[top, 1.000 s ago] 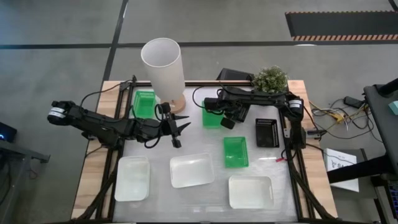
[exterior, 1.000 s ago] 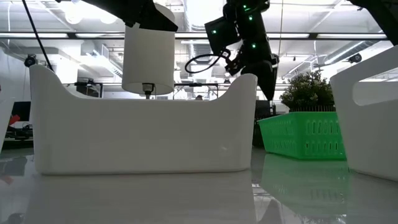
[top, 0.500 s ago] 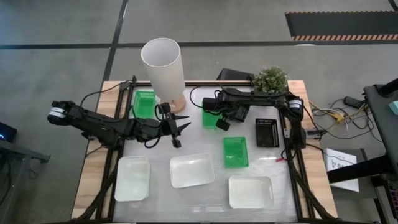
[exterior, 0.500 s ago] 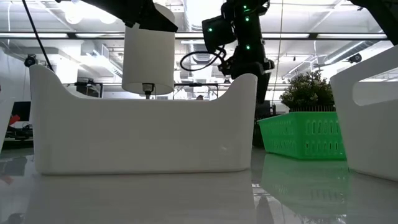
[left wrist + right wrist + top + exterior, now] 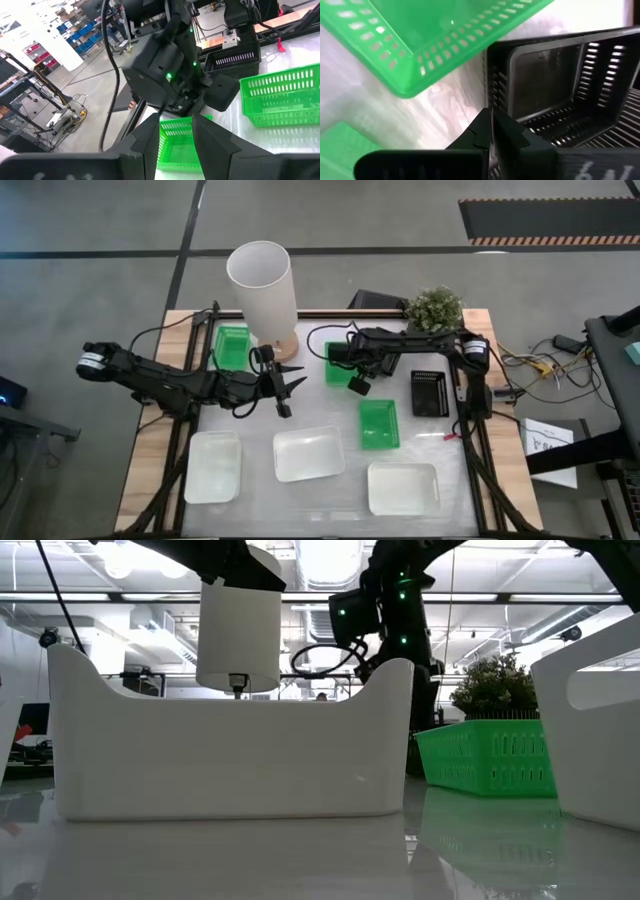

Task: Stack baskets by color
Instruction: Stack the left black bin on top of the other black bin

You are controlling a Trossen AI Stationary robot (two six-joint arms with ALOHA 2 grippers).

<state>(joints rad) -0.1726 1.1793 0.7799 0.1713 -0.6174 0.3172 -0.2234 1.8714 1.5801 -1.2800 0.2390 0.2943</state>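
Small black slotted-wall plastic basket [image 5: 550, 70]: stands on the table, not yet lifted, beside the rear green slotted plastic basket [image 5: 338, 366] at mid-table; walls and slots appear intact; right gripper [image 5: 491, 117] is closed tight on one wall of it; step in hand, by judgement, is the grasp of this basket; second black slotted basket [image 5: 428, 393] lies flat near the right edge of the table [image 5: 455, 455], well apart; next move calls for lifting the basket, travel rightward, then lowering it squarely into the other; two further green baskets [image 5: 379, 423] [image 5: 232, 345] and three larger translucent white trays [image 5: 309, 453] stand unstacked; left gripper [image 5: 292, 383] hovers left of centre, fingers parted, holding nothing.
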